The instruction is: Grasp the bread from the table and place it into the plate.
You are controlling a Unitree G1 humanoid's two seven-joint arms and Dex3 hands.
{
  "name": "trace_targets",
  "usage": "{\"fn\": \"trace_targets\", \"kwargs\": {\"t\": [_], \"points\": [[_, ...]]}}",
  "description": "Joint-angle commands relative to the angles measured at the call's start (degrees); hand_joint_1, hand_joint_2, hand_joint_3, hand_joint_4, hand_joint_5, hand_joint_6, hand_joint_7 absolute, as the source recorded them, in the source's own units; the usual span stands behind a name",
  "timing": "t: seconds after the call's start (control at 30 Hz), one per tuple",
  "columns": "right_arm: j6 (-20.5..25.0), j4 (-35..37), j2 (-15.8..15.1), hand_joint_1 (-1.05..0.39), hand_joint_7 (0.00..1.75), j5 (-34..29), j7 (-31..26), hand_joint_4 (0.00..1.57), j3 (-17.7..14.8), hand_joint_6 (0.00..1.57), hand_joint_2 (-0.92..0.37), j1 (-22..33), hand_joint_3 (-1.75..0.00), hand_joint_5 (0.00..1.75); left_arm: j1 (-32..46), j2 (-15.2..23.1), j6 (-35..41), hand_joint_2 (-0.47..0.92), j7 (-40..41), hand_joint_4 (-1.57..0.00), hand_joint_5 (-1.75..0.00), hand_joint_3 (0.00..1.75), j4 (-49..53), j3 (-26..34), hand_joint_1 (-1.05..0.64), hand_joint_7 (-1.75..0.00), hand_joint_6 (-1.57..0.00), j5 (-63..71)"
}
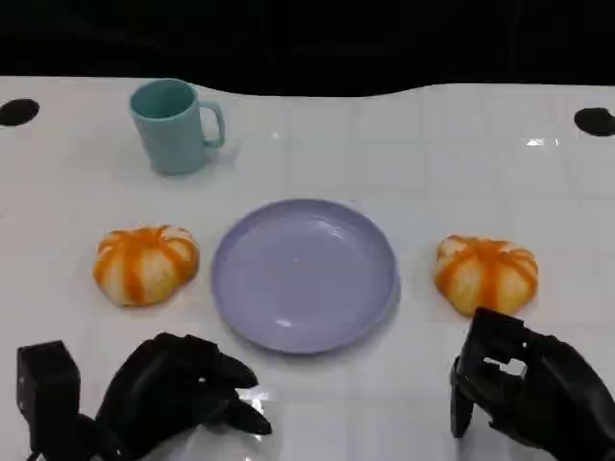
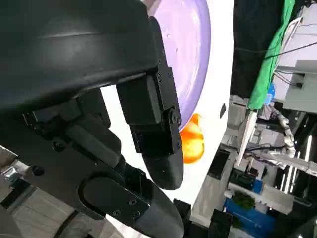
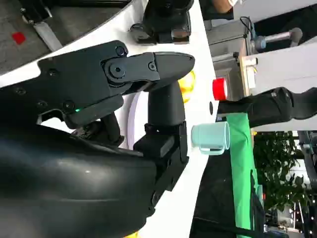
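On the white table [image 1: 423,163], open surface surrounds the lavender plate [image 1: 305,274] flanked by two breads, the right bread [image 1: 485,273] just beyond the empty, loosely curled right hand [image 1: 524,389], the left hand [image 1: 178,394] likewise empty.

A teal mug [image 1: 175,126] on the white bench [image 1: 452,154]

The mug stands upright at the far left, handle turned rightward; two black round marks [image 1: 17,111] sit at the bench's far corners.

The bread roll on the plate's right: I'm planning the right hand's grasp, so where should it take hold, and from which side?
Grip the right bread roll across its rounded sides, coming down from above. It is a low dome flat on the table, just beyond the right hand, with free space all round.
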Motion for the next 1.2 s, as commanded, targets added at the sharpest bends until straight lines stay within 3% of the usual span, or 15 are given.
{"fn": "trace_targets", "kwargs": {"t": [0.03,0.73,0.9,1.0,1.1,1.2], "points": [[-0.03,0.28,-0.23,-0.57,1.62,0.51,0.05,0.74,-0.57,0.64,-0.92,-0.08,-0.28,1.75,0.12,0.99,0.6,0.71,-0.02,-1.57,-0.19,0.0,0.04,0.29,-1.05,-0.01,-1.57,0.0],[0.48,-0.55,-0.28,-0.57,1.6,0.22,-0.37,0.74,-0.42,0.65,-0.92,0.1,-0.28,1.75,0.08,0.95,0.15,0.71,-0.35,-1.57,-0.19,0.0,0.16,0.26,-1.05,0.0,-1.57,0.01],[-0.85,-0.87,-0.44,-0.57,1.49,0.0,0.09,0.7,-0.42,0.63,-0.92,-0.36,-0.28,1.75,0.09,0.95,0.46,0.71,0.07,-1.57,-0.19,0.0,-0.1,0.16,-1.05,0.0,-1.57,0.19],[-2.3,-0.86,-1.05,-0.56,1.39,-0.45,0.44,0.61,-0.81,0.55,-0.92,-1.26,-0.28,1.75,0.09,0.83,0.08,0.71,0.27,-1.57,-0.19,0.0,-0.04,0.13,-1.05,0.0,-1.57,0.32],[-6.34,0.01,-2.11,-0.55,1.2,-3.9,-0.85,0.51,-1.38,0.45,-0.92,-2.9,-0.25,1.66,0.12,0.73,-0.5,0.72,0.52,-1.57,-0.19,0.0,-0.04,0.06,-1.05,0.0,-1.57,0.56],[-11.54,1.65,-3.16,-0.5,1.0,-7.15,-1.91,0.43,-1.95,0.37,-0.92,-4.74,-0.29,1.46,0.19,0.64,-0.52,0.72,0.44,-1.57,-0.19,0.0,-0.14,0.05,-1.05,0.0,-1.56,0.48]]}}
